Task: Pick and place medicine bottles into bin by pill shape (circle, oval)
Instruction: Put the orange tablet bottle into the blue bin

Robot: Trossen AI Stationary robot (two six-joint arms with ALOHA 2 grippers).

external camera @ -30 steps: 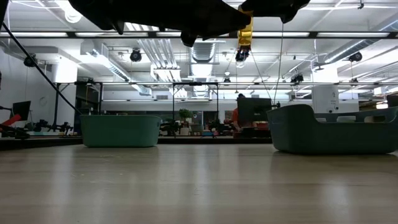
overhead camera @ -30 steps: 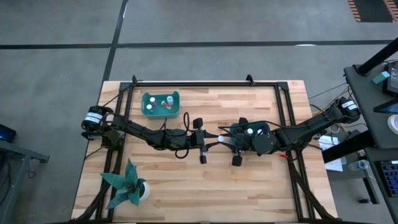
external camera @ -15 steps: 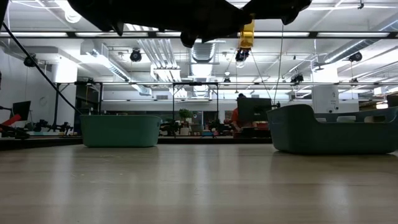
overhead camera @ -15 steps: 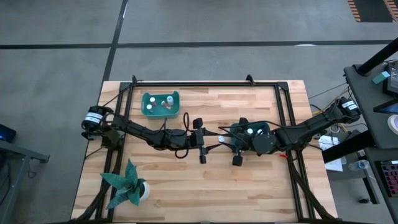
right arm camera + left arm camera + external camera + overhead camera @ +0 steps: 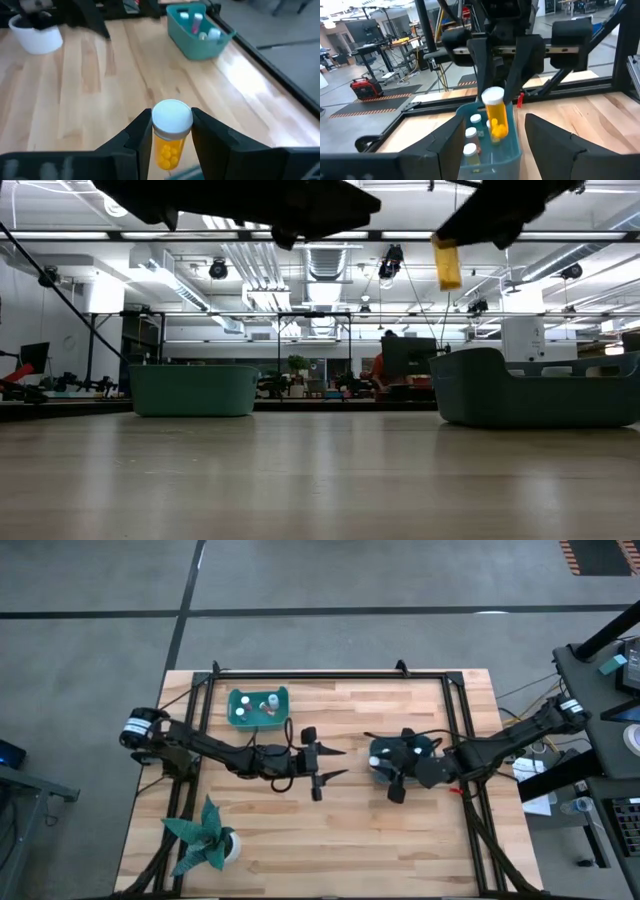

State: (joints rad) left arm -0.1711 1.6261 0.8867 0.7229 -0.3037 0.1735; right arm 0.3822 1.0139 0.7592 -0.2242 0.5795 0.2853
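Observation:
My right gripper (image 5: 381, 764) is shut on a small orange bottle (image 5: 169, 142) with a white cap and yellow pills. It hangs over the right teal bin (image 5: 514, 150), which holds several white-capped bottles (image 5: 470, 133). In the low view the bottle (image 5: 446, 265) hangs high above the table. My left gripper (image 5: 334, 763) stands open just left of that bin, level, pointing at it, with nothing between its fingers. The left teal bin (image 5: 258, 708) at the far left also holds bottles. My right gripper pinches the bottle at its cap end (image 5: 171, 119) between its two fingers (image 5: 481, 70), one on each side. The fingers come from the right, pointing left and somewhat down. The bottle hangs below them, cap up and close to upright, lifted clear above the right bin.
A teal paper plant in a white pot (image 5: 208, 843) stands near the table's near left corner. A dark frame (image 5: 330, 674) runs along the far edge and both sides. Bare wood lies between and in front of the two bins.
My left gripper has opened, let go of the bottle and drawn back toward the table's left edge. My right gripper, still shut on the bottle, has carried it toward the right edge and a little down, over the right bin.

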